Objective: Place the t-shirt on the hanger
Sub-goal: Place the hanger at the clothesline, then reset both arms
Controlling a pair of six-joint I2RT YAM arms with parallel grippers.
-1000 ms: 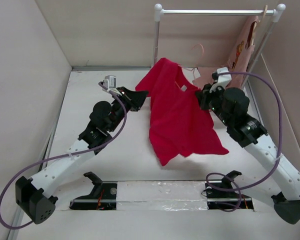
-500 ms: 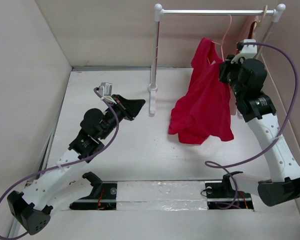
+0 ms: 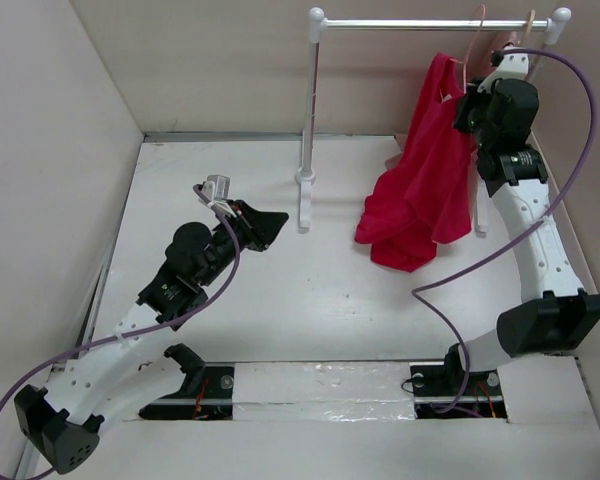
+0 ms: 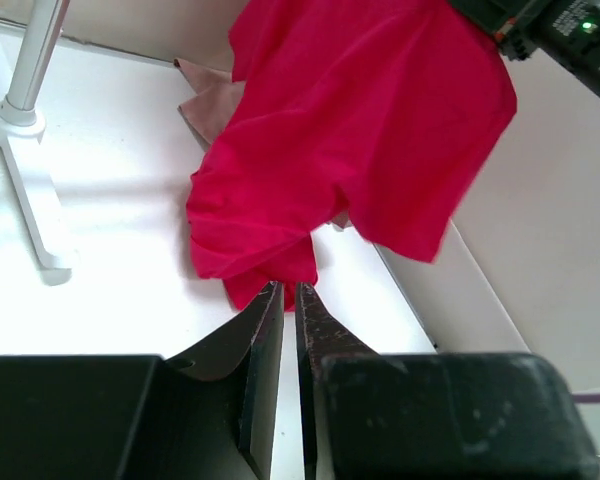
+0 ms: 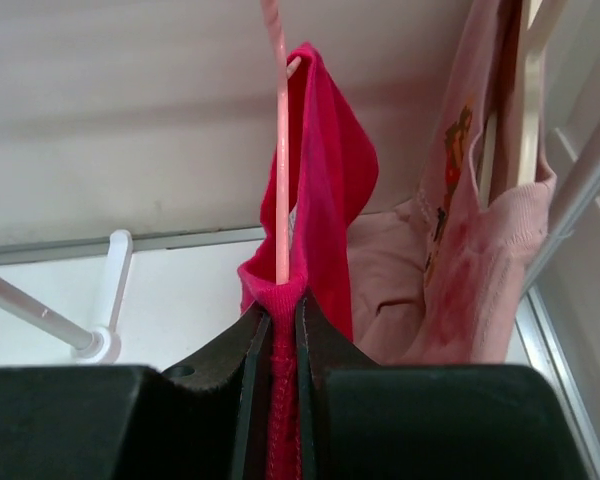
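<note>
- The t-shirt (image 3: 420, 180) hangs in the air at the right end of the rack (image 3: 308, 100), below the rod. It is bunched into a long vertical drape, and its lower folds hang free above the table (image 3: 280, 300).
- The hanger (image 5: 279, 150) shows as a thin pink wire. It runs straight up from the top fold of the t-shirt towards the rod. Whether its hook sits over the rod cannot be told.
- The right gripper (image 5: 280, 305) is raised next to the rod. Its jaws are pinched on the red cloth at the top of the t-shirt, at the place where the hanger wire enters the fold.
- A pink-tan shirt (image 5: 475, 270) with a printed graphic hangs just to the right of the t-shirt on a tan hanger (image 5: 525, 100).
- The left gripper (image 4: 288, 292) is high over the table, left of the rack's foot and well apart from the t-shirt. It points at the t-shirt.
- The left jaws are almost pressed together. Only a thin slit shows between them, and nothing is in it.
- In the left wrist view, the t-shirt fills the upper centre, and the right arm (image 4: 570, 40) is at the top right corner.
</note>
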